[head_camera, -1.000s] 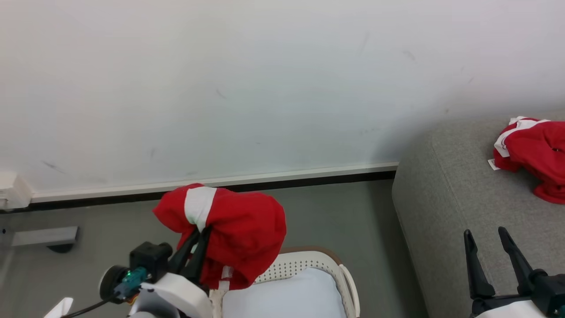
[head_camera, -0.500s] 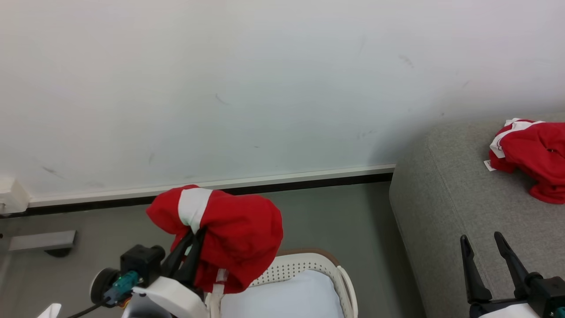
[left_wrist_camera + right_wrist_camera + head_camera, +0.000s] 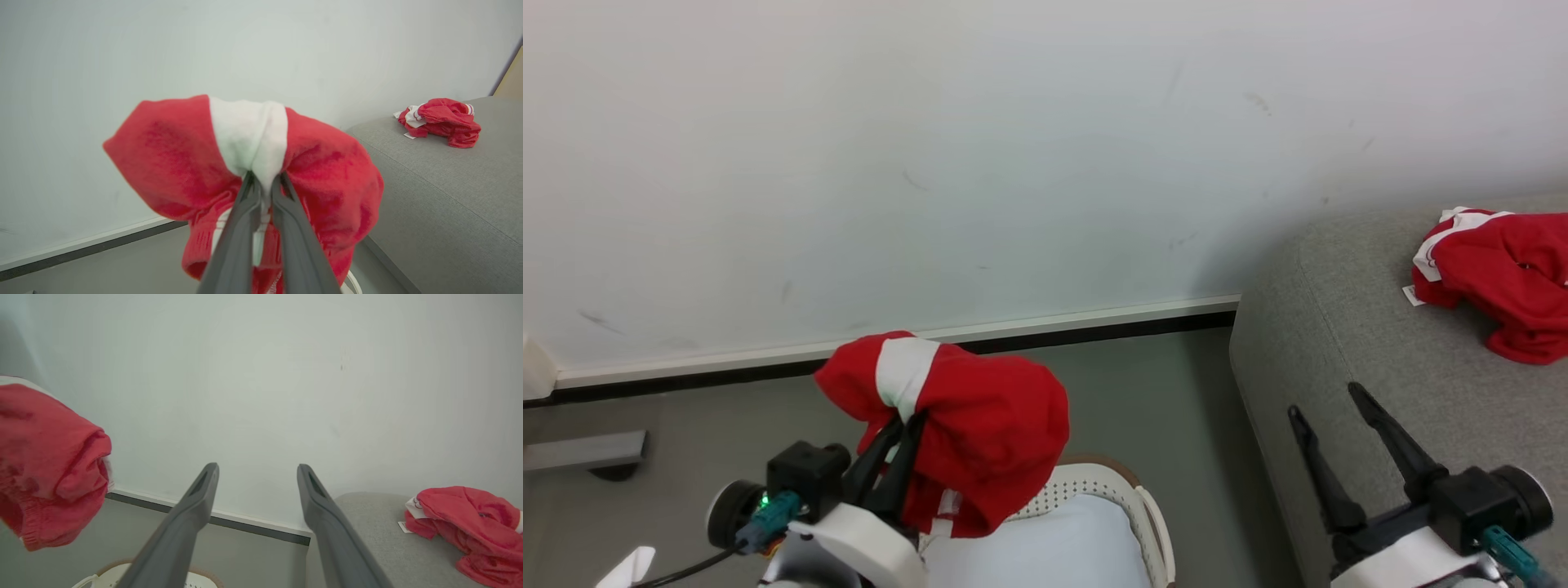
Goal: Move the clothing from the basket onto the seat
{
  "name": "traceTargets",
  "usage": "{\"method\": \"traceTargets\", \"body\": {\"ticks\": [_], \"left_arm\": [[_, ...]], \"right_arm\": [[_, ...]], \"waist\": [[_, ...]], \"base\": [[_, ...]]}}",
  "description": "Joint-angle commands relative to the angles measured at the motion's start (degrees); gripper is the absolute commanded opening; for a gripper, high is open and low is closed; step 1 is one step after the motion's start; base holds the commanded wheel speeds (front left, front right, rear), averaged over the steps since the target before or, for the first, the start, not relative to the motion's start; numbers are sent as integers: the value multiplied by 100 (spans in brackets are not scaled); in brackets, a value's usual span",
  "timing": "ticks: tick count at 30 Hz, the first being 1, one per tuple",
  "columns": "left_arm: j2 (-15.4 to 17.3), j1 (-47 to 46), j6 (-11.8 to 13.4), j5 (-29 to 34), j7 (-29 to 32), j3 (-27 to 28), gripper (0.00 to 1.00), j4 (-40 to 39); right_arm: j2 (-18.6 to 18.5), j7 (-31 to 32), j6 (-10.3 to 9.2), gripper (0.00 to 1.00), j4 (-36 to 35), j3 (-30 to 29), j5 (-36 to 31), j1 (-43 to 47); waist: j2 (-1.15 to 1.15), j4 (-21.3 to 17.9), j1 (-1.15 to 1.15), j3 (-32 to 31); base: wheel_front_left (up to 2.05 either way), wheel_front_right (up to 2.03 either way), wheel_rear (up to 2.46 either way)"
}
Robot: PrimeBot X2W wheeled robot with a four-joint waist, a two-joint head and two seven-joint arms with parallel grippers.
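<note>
A soft red garment [image 3: 996,433] is clamped, drooping, by the left gripper [image 3: 907,423] over the perforated basket [image 3: 1145,508]; the right gripper [image 3: 1323,398] is held open.

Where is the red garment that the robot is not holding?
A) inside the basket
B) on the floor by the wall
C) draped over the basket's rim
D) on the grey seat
D: the loose garment lies crumpled on the grey seat, apart from the held garment and the basket.
</note>
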Motion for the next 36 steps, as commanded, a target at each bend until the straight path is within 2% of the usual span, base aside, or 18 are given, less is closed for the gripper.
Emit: {"method": "traceTargets", "body": {"ticks": [1, 9, 14, 21, 36], "left_arm": [[30, -62, -21, 13, 6, -23, 0, -48], [-81, -278, -147, 131, 222, -393, 0, -243], [-185, -440, -220, 209, 279, -656, 0, -172], [-360, -640, -349, 275, 321, -1066, 0, -55], [-417, -711, -481, 4, 408, -1533, 0, -217]], "right_arm": [[-75, 7, -15, 100, -26, 95, 48, -113], [-513, 130, -15, 100, -236, 1708, 315, -1050], [-589, 258, -15, 100, -291, 2644, 598, -1598], [-645, 276, -15, 100, -21, 3584, 865, -2165], [-739, 303, -15, 100, 879, 4251, 1087, -2553]], "waist": [[0, -10, 0, -4], [0, -80, 0, -12], [0, -118, 0, -18], [0, -121, 0, -23], [0, 13, 0, -95]], "base": [[0, 0, 0], [0, 0, 0], [0, 0, 0], [0, 0, 0], [0, 0, 0]]}}
